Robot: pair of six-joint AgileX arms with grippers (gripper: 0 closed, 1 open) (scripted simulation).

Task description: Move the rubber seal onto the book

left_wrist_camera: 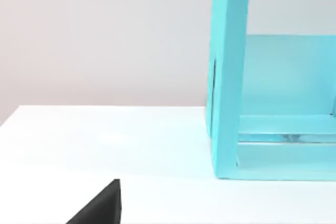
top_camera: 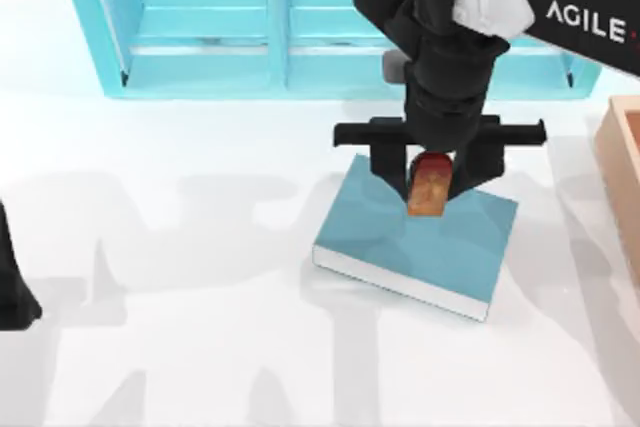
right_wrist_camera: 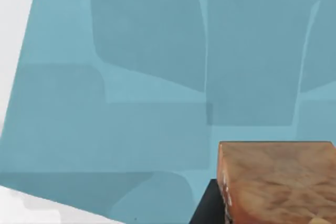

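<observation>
We see our right gripper (top_camera: 432,182) over the far end of the book (top_camera: 440,252), near the middle of the counter (top_camera: 200,347). Its two black fingers (top_camera: 385,169) are closed on the rubber seal (top_camera: 428,187) — a small shiny block with an orange, blotchy body and a dark red round top. The seal sits tilted between the fingers. We cannot tell if its bottom touches the cover.

The book is thick and flat, with a plain teal-blue cover and white page edges along its near side. It lies turned at a slant on the smooth white counter.

In the right wrist view the orange block (right_wrist_camera: 275,182) shows close up, with the blue cover (right_wrist_camera: 131,103) spread wide under it and soft shadows on it.

Behind the book stands a big light-blue shelf unit (top_camera: 200,27) with open boxes — we see nothing inside them. A brown wooden box (top_camera: 620,167) sits at the right edge of the counter.

Our left arm (top_camera: 15,287) is parked at the left edge, and we cannot tell how its gripper stands. Its wrist view shows the side wall of the shelf unit (left_wrist_camera: 228,77).
</observation>
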